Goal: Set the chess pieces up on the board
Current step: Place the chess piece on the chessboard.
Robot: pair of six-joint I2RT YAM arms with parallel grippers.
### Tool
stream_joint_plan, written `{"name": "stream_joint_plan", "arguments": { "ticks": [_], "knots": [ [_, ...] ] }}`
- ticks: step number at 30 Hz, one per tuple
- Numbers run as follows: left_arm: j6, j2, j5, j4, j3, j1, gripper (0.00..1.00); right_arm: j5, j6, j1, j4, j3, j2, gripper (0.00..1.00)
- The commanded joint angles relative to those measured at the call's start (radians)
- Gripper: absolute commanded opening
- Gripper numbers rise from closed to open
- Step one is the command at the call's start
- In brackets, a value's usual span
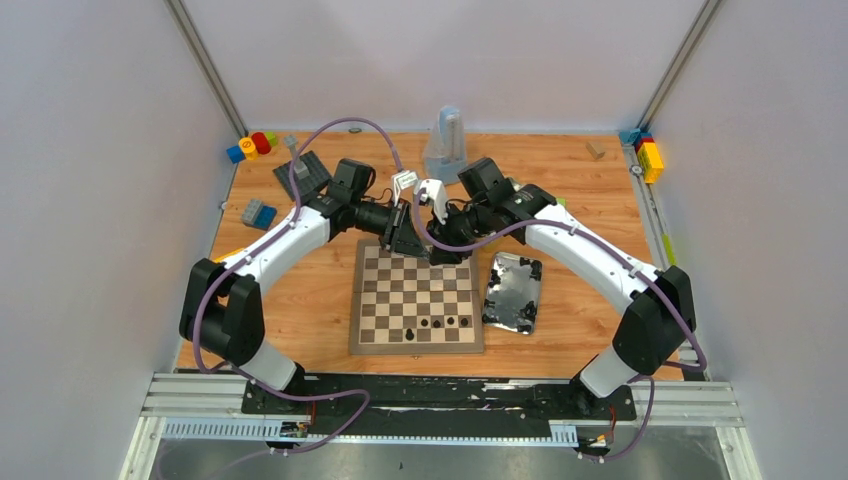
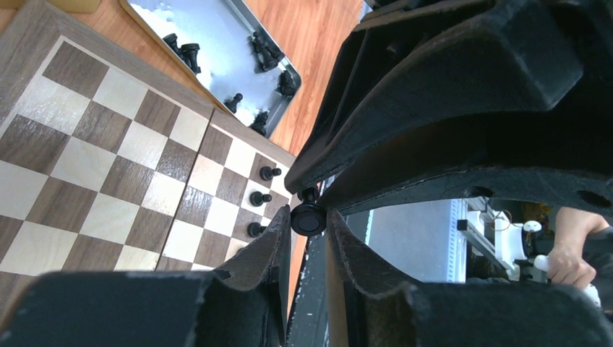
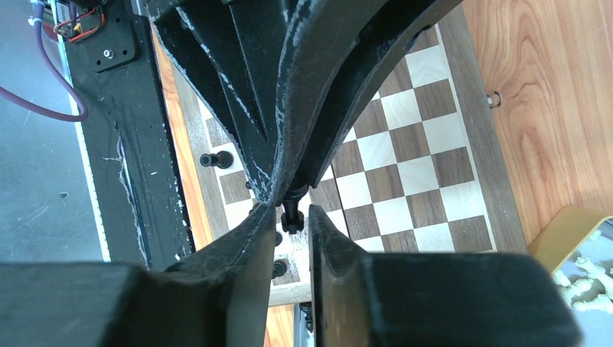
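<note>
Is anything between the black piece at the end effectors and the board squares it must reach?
Only the end effectors themselves: left end effector and right end effector both crowd the black piece. The board squares below it look bare.

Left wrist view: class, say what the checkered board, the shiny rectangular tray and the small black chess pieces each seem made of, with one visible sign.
Checkered square board: wood, matt; grain shows in the squares. Shiny rectangular tray: probably thin metal, mirror-like, with bright reflections. Small black chess pieces: likely glossy plastic, by their highlights; lacquered wood is possible.
</note>
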Motion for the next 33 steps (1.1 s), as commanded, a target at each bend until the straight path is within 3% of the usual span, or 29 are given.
{"name": "stream_joint_plan", "arguments": {
  "ticks": [1,5,14,18,21,25,33],
  "knots": [
    [-0.011,-0.071,0.009,0.086,-0.026,-0.009,0.0,-0.01,0.0,-0.011,0.042,0.011,-0.072,0.29],
    [-0.042,-0.109,0.003,0.152,-0.058,-0.009,0.0,-0.046,0.003,-0.037,0.048,-0.011,-0.112,0.4],
    [-0.022,-0.109,-0.009,0.223,-0.043,-0.006,0.0,-0.299,0.187,-0.226,0.157,-0.021,-0.149,0.4],
    [-0.1,-0.144,-0.047,0.409,-0.091,-0.006,0.0,-0.429,0.292,-0.303,0.219,-0.029,-0.132,0.42],
    [-0.209,-0.171,-0.072,0.699,-0.189,-0.007,0.0,-0.519,0.337,-0.333,0.248,-0.045,-0.111,0.44],
    [-0.371,-0.17,-0.089,0.955,-0.279,-0.01,0.0,-0.584,0.361,-0.338,0.29,-0.084,-0.093,0.46],
    [-0.473,-0.165,-0.101,1.156,-0.338,-0.02,0.0,-0.659,0.432,-0.338,0.34,-0.103,-0.031,0.54]
  ]
}}
